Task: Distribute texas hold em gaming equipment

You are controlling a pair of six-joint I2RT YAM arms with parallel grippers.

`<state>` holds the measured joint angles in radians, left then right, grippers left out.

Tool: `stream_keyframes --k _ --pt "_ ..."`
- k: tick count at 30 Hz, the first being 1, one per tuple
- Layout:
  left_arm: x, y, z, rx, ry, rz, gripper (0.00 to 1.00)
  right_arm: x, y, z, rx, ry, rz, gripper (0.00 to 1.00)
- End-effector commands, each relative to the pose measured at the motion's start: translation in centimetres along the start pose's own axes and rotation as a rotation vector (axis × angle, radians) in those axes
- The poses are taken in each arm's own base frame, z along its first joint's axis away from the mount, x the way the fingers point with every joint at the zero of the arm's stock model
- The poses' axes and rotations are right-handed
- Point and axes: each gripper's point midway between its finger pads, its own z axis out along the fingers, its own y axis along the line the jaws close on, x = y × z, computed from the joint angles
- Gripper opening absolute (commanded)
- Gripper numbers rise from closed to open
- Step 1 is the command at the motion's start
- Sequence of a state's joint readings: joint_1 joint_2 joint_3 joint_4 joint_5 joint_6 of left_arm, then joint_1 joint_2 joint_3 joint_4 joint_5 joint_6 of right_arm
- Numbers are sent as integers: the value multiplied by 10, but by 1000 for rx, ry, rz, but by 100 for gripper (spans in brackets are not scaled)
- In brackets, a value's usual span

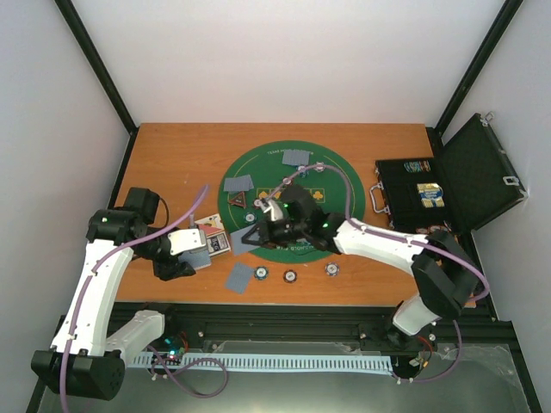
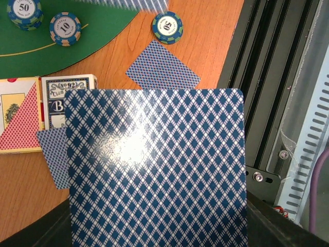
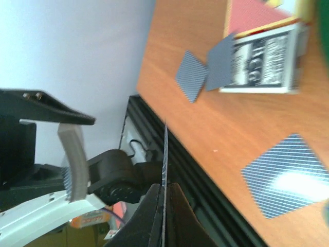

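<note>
Card stack [image 2: 154, 170] is filling the left wrist view. Its blue diamond back is facing the lens, its top edge is running square across the frame, and its bottom edge is cut off, so I can't call the long axis from there. Left gripper [image 1: 182, 255] is clamping that stack over the table's [image 1: 172, 155] left side, off the green mat [image 1: 336, 172] and just left of the card box [image 1: 217, 243].

Black case [image 1: 469, 168] is lying open at the right edge, well apart from the arms.

Right gripper [image 3: 164, 198] is pinching a single card [image 3: 164, 149]. The card is showing edge-on, with its long axis running straight out from the fingertips. From the top view it's hanging over the mat's lower-left rim, pointing toward the left arm.

- Upper mat card [image 1: 297, 157] and left mat card [image 1: 238, 184] are lying face down on the green.
- Loose card [image 1: 240, 276] is lying face down on bare wood below the box, skewed to the table edge.
- Triangular marker [image 1: 238, 200] is sitting just below the left mat card.
- Chip row [image 1: 291, 276], three chips, is lining the wood between the mat and the near edge.
- 50 chip [image 2: 24, 11] and 10 chip [image 2: 65, 28] are sitting on the mat, close together.
</note>
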<state>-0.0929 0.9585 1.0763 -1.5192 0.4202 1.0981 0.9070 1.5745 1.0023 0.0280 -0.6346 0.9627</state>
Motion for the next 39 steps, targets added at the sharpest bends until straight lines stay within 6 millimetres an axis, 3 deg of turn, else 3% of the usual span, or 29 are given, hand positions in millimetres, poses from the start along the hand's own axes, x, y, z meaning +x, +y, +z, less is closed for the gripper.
stream_keyframes --k 1,5,8,19,39 --pt "-11 0 -10 -14 -39 40 1 -7 -44 -41 96 -33 32 3" --pt "-12 1 -9 -12 -43 37 1 -22 -95 -78 154 -94 101 3" --pt "-11 0 -9 -10 -39 34 1 -30 -122 -92 209 -113 128 3" --pt "-11 2 -11 -26 -38 36 1 -42 -188 -97 374 -108 178 3" --pt "-12 1 -13 -28 -40 43 1 -32 -217 -123 459 -124 234 8"
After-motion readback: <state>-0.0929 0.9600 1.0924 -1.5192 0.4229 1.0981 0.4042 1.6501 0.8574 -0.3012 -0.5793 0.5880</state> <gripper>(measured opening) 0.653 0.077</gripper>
